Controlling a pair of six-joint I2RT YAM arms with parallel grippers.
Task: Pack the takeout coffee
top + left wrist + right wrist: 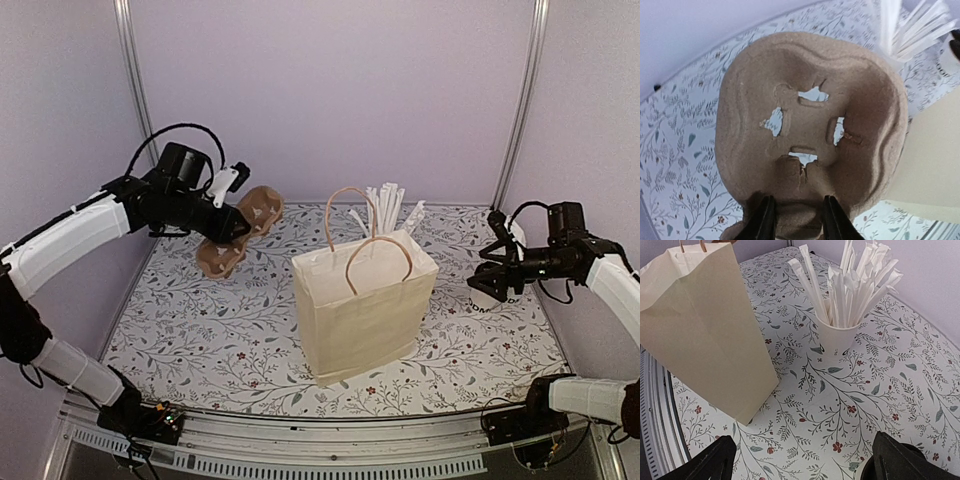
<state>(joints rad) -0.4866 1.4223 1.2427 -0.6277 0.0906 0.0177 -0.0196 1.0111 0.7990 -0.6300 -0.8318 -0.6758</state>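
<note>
Nothing packed yet: the takeout coffee stands on the surface right of the paper bag, the right gripper with jaws spread wide by it. Left of the bag, the left gripper has its jaws pinching a raised pulp cup carrier; loading remains

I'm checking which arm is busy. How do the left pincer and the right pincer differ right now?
The left pincer is clamped on the middle of the brown cup carrier; the right pincer stands wide open, gripping nothing. The left pincer is at the table's rear left; the right pincer is at the right edge, by the takeout coffee. Both are black and two-fingered.
</note>
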